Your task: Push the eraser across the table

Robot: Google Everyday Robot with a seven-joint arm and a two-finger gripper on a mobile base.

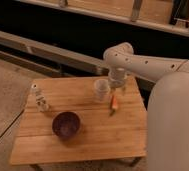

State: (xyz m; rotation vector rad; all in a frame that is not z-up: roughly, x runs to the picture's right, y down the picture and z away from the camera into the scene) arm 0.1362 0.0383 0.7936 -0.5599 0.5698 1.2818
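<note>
Gripper [116, 88] hangs over plank-grained table [88, 137] — beside round white cup [102, 90].

Light-wood table [88, 137] carries a purple bowl [66, 124] near-left, small bottle [39, 98] at left edge, white cup [102, 90] far-centre, orange carrot-like stick [114, 103] right. Gripper [116, 88] hangs over far-right part, beside cup.

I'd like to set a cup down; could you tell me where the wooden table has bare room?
Bare: the front strip of the light-wood table below the purple bowl. Crowded: the far right, where the gripper hangs by the white cup and orange stick.
</note>
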